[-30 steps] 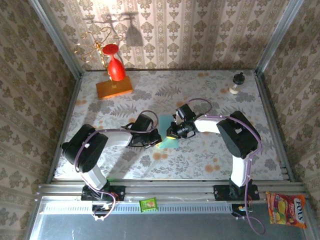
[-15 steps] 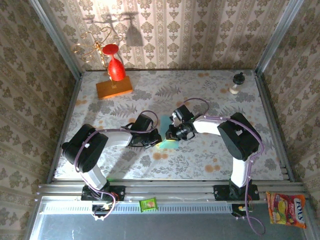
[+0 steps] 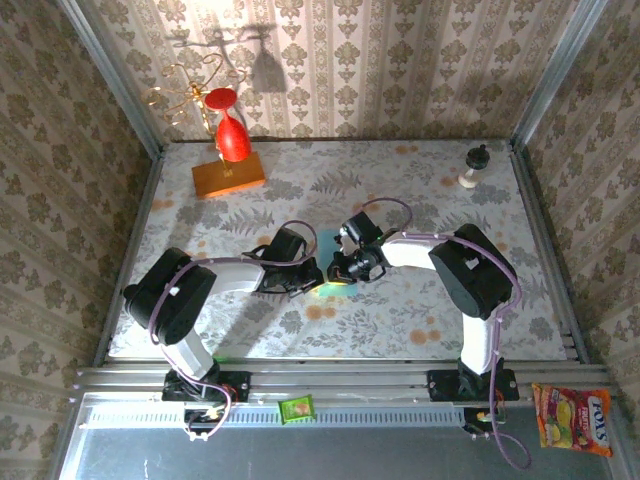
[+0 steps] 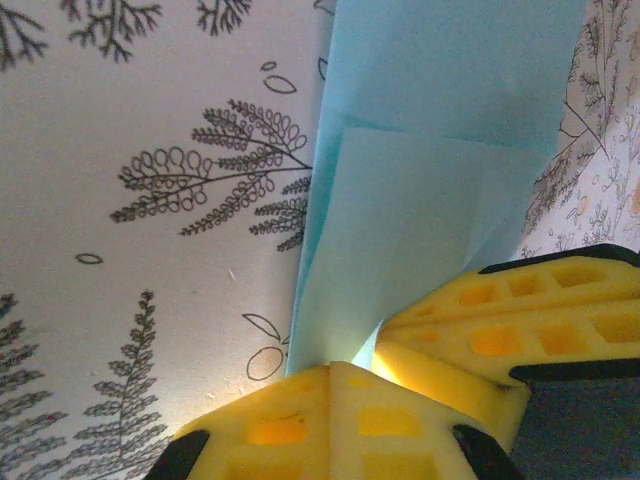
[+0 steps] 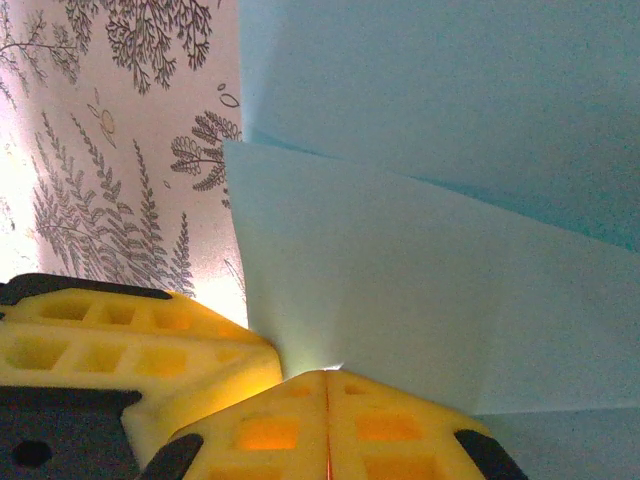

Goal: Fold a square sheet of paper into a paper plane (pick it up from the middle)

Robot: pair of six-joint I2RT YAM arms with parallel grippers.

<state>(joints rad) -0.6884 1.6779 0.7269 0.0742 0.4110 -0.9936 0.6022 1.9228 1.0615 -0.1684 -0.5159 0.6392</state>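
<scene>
I see the partly folded blue paper (image 4: 430, 200) lying mid-table (image 3: 430, 200), between my two arms. My left gripper (image 4: 332, 378) is closed tight with its tips at the paper's edge. The right gripper (image 5: 327, 388) is closed the same way just beside it, and I cannot tell whether either pinches the paper.

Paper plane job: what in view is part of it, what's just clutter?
In the job: partly folded blue paper; left gripper; right gripper.
Lying about: orange block; red glass; gold wire stand; small black-topped piece; green packet; sweets bag.
</scene>
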